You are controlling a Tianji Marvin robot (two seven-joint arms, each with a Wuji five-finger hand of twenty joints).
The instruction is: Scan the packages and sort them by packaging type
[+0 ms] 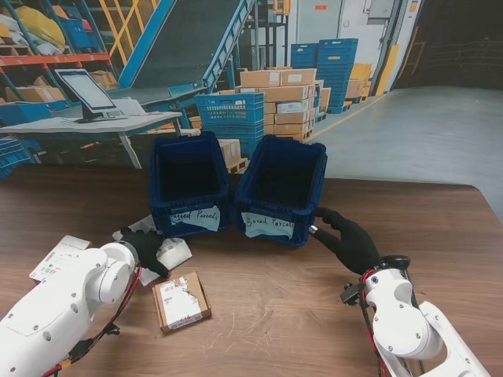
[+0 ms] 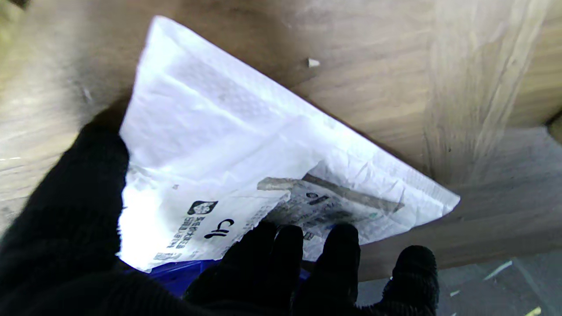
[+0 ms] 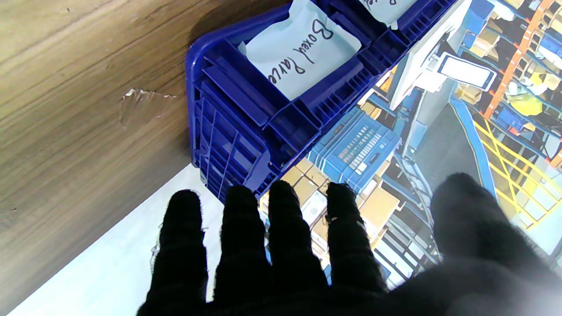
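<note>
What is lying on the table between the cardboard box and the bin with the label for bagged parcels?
In the stand view, the white bagged parcel with the left hand on it lies between the cardboard box and the bagged-parcels bin.

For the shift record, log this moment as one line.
left hand: on white bagged parcel, grip unclear | right hand: open, beside Boxed Parcels bin | cardboard box: on table

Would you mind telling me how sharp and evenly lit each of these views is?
Stand view: sharp, evenly lit. Left wrist view: white mailer bag glares near the left robot hand, table edges blurred. Right wrist view: blue bin crisp, right robot hand soft.
</note>
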